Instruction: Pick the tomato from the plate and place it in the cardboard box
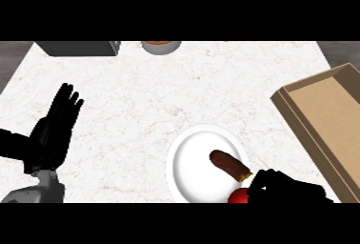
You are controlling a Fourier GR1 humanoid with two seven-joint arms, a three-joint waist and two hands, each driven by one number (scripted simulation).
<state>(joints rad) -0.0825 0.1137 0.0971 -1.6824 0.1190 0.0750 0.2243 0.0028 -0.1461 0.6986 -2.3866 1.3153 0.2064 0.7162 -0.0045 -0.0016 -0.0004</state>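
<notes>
Marble counter [141,105] with plate [193,167], cardboard box [323,124]

No text, label, brand, number or sign can be read anywhere in the head view. The cardboard box [325,125] at three o'clock shows plain brown walls, the white plate [191,164] near six o'clock is unmarked, and the dark grey block [79,48] at eleven o'clock carries no lettering.

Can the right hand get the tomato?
Probably yes. The right hand is already right beside the tomato at the plate edge, fingers curling toward it. The brown food lies just above, not in between.
</notes>
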